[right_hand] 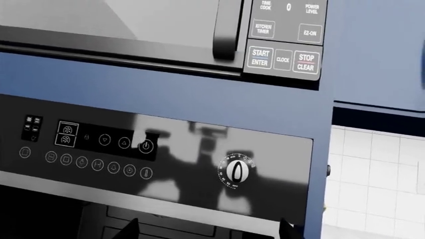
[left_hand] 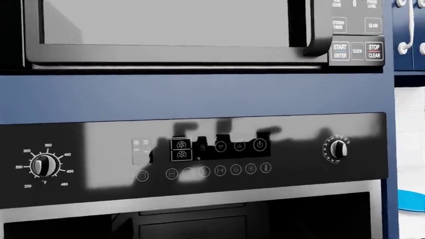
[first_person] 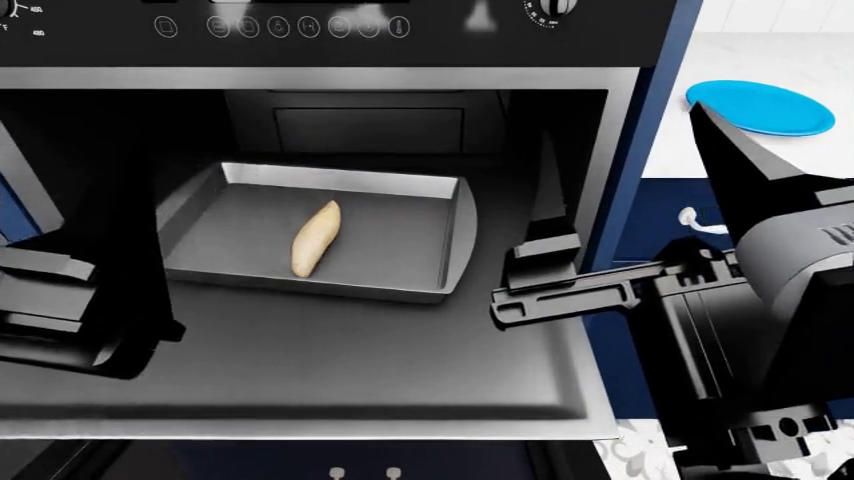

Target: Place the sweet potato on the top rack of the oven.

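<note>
The sweet potato (first_person: 315, 238), pale tan and tapered, lies lengthwise in the middle of the grey top rack (first_person: 400, 275) inside the open oven (first_person: 400, 78). In the head view, my right gripper (first_person: 514, 275) hovers just off the rack's right front corner, open with nothing between its fingers. My left gripper (first_person: 127, 300) sits off the rack's left front corner, its two fingers apart and empty. Neither touches the potato. The right wrist view shows two dark fingertips (right_hand: 129, 228) spread wide below the oven's control strip (right_hand: 99, 149).
The dark oven door (first_person: 334, 390) lies lowered flat below both grippers. A round blue plate (first_person: 761, 107) sits on the white counter to the right. A microwave (left_hand: 166, 30) is mounted above the oven, with navy cabinets (left_hand: 408, 35) beside it.
</note>
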You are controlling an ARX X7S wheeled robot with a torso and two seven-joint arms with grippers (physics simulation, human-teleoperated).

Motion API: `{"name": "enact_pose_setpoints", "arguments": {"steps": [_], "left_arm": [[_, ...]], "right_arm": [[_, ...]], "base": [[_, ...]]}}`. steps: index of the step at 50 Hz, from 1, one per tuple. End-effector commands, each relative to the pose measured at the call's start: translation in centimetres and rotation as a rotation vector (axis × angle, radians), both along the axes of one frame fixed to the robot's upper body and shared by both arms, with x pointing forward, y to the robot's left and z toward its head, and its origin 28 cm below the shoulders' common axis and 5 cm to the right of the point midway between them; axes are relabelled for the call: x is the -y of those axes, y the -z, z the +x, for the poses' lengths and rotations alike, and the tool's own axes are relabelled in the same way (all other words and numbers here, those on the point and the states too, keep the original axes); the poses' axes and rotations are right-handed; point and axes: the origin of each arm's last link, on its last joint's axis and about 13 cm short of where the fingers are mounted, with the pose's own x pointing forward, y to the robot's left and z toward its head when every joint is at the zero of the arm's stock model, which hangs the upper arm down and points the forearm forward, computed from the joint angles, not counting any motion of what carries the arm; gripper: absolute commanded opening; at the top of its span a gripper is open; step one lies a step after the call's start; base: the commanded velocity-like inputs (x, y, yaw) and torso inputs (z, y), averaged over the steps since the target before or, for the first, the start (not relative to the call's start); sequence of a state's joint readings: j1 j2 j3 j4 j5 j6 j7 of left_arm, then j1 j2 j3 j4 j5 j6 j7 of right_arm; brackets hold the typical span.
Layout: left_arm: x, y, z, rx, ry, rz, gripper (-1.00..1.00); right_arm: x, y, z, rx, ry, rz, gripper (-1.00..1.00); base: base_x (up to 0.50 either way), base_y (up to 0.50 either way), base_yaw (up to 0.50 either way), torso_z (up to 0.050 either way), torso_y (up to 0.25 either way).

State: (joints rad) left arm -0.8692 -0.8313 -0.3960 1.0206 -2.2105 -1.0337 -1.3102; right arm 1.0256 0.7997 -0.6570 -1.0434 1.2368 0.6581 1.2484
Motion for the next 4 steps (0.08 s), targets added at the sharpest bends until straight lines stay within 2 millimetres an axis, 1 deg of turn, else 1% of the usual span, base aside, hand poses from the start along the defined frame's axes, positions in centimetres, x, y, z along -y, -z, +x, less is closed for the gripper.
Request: {"name": "enact_pose_setpoints", "arguments": {"steps": [1,4], "left_arm": [[0.06,0.16,-1.13,0.013,-0.008,0.031,1.00],[-0.05,0.61,-1.23,-0.003,-0.014,0.029,1.00]], "right_arm": [[0.49,-0.11,-0.91,-0.012,0.040,0.016,1.00],[0.64,0.13,-1.18,-0.015,0.046,0.020,1.00]], "base": [[0.00,0.00,0.00,0.000,0.000],[0.00,0.00,0.00,0.000,0.000]]}}
